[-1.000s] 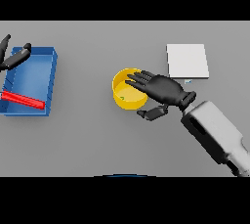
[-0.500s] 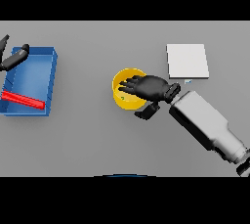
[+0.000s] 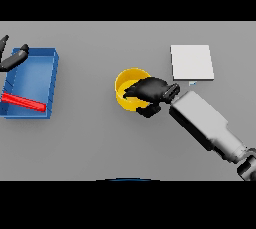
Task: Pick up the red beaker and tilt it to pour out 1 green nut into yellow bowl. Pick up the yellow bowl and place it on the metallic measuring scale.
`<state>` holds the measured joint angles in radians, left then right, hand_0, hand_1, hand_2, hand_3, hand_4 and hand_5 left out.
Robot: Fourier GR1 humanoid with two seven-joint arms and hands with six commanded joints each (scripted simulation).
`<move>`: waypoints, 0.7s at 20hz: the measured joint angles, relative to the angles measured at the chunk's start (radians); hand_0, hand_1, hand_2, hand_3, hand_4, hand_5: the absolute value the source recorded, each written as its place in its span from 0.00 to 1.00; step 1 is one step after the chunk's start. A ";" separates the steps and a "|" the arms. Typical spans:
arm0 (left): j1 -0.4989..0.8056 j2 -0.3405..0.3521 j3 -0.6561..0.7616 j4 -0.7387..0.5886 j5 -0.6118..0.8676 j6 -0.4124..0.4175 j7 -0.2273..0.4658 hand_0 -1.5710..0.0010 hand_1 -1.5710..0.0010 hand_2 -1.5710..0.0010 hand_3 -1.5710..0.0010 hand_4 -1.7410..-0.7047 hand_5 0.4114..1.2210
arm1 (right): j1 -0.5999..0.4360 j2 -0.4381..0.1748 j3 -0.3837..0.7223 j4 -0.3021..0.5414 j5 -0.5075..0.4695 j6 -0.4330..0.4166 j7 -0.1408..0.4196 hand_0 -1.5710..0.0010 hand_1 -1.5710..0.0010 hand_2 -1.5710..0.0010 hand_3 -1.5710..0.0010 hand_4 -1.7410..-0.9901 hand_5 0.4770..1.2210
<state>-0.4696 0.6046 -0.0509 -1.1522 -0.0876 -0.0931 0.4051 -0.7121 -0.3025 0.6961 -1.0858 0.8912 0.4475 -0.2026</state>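
yellow bowl (image 3: pixel 126 91): centre of frame, a little above middle; round, bright yellow, rim up, opening faces the camera; no long axis to speak of; right half hidden under the hand; contents not readable
right hand (image 3: pixel 150 91): over the bowl's right side; arm comes in from lower right; fingers curled over the rim, thumb below the lower edge, so grasping the bowl; whether the bowl is lifted off the grey table (image 3: pixel 100 143) cannot be told
metallic measuring scale (image 3: pixel 192 62): upper right of frame; pale flat square plate, nothing on it; near the bowl, apart from it, up and to the right
red beaker (image 3: pixel 24 102): left edge, lying inside the blue tray (image 3: pixel 52 80); reads as a long red bar; long axis runs left to right, right end slightly lower
left hand (image 3: pixel 11 59): upper left edge, at the tray's top left corner; dark, fingers loose, released, holding nothing
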 measured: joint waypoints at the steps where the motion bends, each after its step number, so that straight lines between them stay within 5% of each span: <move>1: 0.000 -0.005 -0.006 -0.012 -0.001 0.003 0.010 1.00 1.00 1.00 1.00 0.92 0.37 | -0.001 0.008 0.003 0.006 0.003 -0.012 -0.007 0.57 0.59 0.62 0.64 0.41 0.72; 4: 0.004 -0.001 0.000 -0.003 0.000 0.001 -0.001 1.00 1.00 1.00 1.00 0.92 0.37 | 0.009 0.004 0.000 -0.018 -0.015 0.004 -0.022 0.29 0.30 0.32 0.44 0.22 0.85; 6: 0.001 -0.004 -0.004 -0.005 0.000 0.000 0.003 1.00 1.00 1.00 1.00 0.92 0.37 | 0.005 -0.010 0.004 -0.015 -0.016 0.004 -0.056 0.19 0.19 0.24 0.35 0.14 0.91; 14: -0.005 -0.001 -0.006 0.006 -0.005 -0.005 0.000 1.00 1.00 1.00 1.00 0.93 0.36 | -0.007 -0.034 -0.014 -0.066 -0.053 0.063 -0.009 0.03 0.03 0.10 0.25 0.02 0.98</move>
<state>-0.4751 0.6040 -0.0573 -1.1465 -0.0927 -0.0977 0.4050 -0.7189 -0.3365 0.6817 -1.1517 0.8387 0.5105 -0.2114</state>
